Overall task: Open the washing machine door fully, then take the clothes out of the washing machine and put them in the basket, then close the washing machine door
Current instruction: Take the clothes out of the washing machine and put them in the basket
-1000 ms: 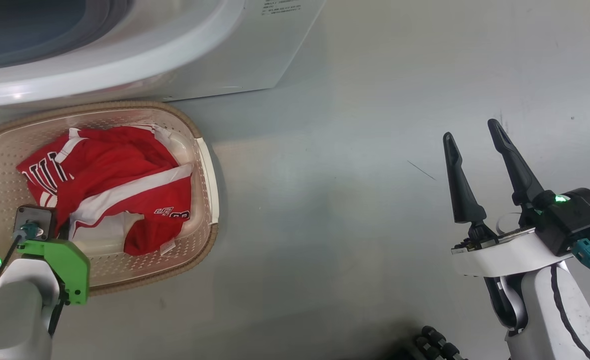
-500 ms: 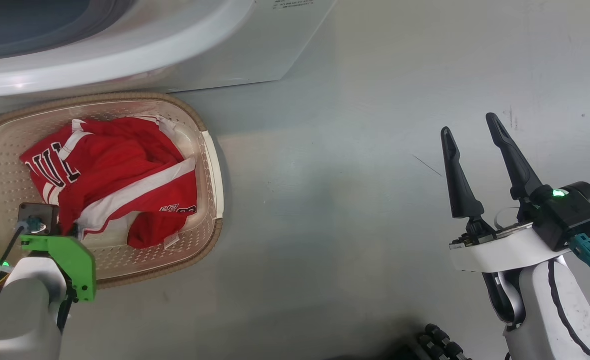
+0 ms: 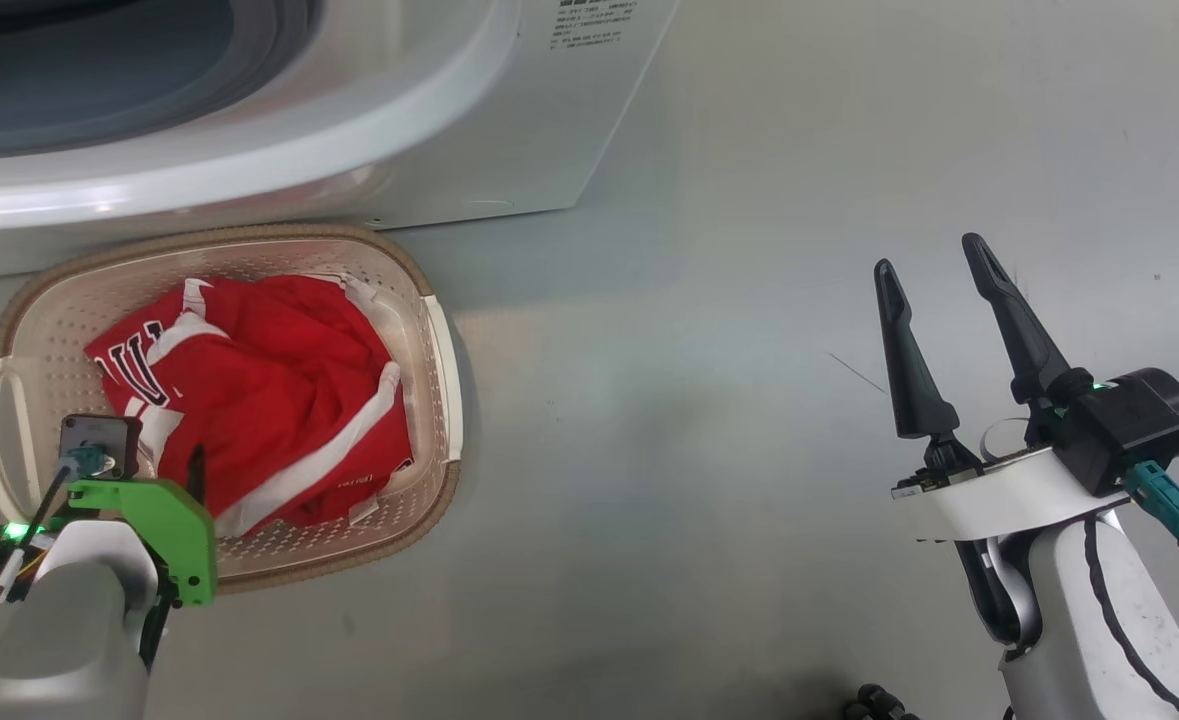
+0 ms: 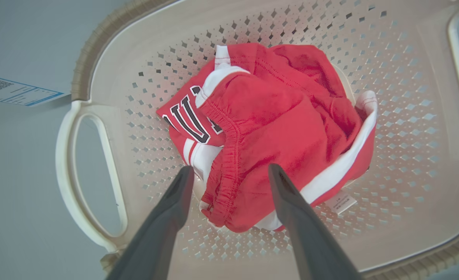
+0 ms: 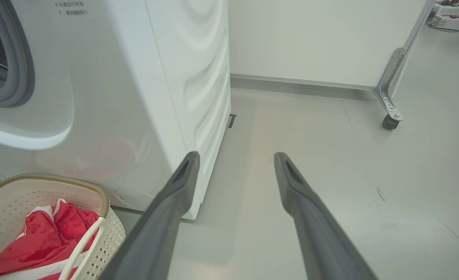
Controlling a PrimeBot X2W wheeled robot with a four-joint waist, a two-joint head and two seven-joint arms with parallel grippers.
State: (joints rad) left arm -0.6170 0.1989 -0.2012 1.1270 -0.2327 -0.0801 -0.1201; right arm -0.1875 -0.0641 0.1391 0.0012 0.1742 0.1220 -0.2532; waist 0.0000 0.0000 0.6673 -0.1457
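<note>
The clothes (image 4: 268,128) lie crumpled in the basket (image 4: 112,58), just beyond the left gripper (image 4: 229,173). Its fingers stand spread and empty above them, probably to let the cloth fall free. The washer (image 3: 509,130) is just past the basket. The right gripper (image 3: 929,252), also spread and empty, hangs well aside.

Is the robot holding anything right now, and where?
Nothing. The left gripper hangs open over the clothes in the basket; the right gripper is open and empty.

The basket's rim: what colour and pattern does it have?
Brown, with a woven look, around the cream perforated basket. The head view shows it best.
</note>
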